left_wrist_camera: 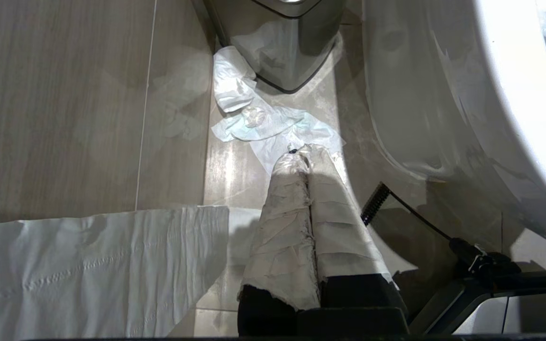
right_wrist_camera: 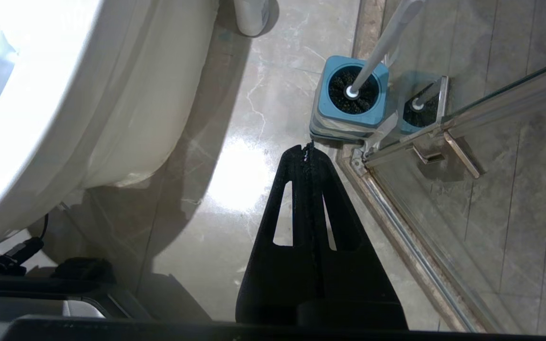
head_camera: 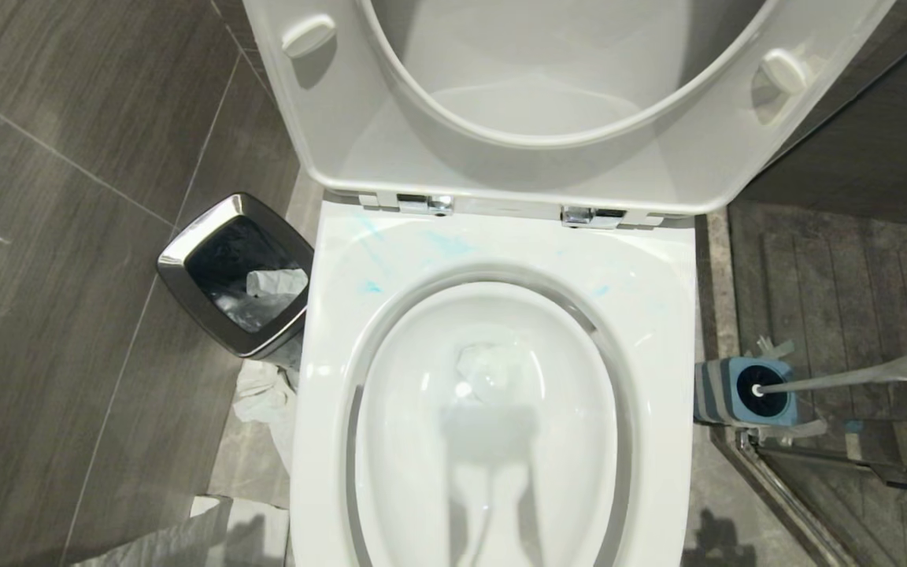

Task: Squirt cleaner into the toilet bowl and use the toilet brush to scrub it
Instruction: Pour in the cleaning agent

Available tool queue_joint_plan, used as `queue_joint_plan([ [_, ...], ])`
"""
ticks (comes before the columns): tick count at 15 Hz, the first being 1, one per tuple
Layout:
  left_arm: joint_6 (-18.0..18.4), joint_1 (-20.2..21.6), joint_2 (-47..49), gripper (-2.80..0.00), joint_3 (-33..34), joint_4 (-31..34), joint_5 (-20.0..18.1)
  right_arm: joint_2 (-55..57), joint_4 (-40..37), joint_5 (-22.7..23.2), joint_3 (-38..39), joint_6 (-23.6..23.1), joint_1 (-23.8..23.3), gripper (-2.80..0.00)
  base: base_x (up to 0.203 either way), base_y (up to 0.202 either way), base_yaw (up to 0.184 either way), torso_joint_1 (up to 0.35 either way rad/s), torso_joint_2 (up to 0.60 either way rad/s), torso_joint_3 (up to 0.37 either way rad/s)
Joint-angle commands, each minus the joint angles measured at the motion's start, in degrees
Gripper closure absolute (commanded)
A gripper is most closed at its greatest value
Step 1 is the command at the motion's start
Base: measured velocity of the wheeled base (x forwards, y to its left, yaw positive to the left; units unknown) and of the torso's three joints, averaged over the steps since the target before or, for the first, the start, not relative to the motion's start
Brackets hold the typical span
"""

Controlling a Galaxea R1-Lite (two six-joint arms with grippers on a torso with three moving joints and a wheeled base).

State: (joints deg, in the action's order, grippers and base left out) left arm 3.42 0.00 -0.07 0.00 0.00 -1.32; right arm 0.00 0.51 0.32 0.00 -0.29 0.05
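— So, starting at the left: what sits beside the toilet?
— A small steel bin with a black liner and crumpled paper inside. More tissue lies on the floor tiles just near of it, and a long paper sheet nearer still. The left gripper, its fingers wrapped in pale tape, hangs over that tissue with the jaws clenched on nothing.
— And the middle?
— The toilet bowl fills it, seat and lid raised at the far side. Thin turquoise smears of cleaner mark the far part of the rim. A wad of paper lies in the basin.
— On the right?
— The toilet brush stands in its blue striped holder on the floor, just beside the bowl, by the glass shower door. The right gripper hangs near the holder, black fingers pressed together, empty.
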Motion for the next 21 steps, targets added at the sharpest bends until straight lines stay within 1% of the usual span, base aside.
queue_joint_plan([
  [1,0.0,0.0,0.07,0.0,0.18,0.0,0.0,0.0,0.02,0.03,0.35,0.02,0.04,0.0,0.0,0.0,0.0,0.0,0.0,0.0],
  [6,0.0,0.0,0.16,0.0,0.18,0.0,0.0,0.0,0.02,0.03,0.35,-0.06,0.04,0.0,0.0,0.0,0.0,0.0,0.0,-0.017],
  [15,0.0,0.0,0.07,0.0,0.18,0.0,0.0,0.0,0.02,0.03,0.35,-0.03,0.04,0.0,0.0,0.0,0.0,0.004,0.0,-0.171],
  [21,0.0,0.0,0.07,0.0,0.18,-0.08,0.0,-0.06,0.02,0.03,0.35,-0.06,0.04,0.0,0.0,0.0,0.0,0.001,0.0,-0.014],
])
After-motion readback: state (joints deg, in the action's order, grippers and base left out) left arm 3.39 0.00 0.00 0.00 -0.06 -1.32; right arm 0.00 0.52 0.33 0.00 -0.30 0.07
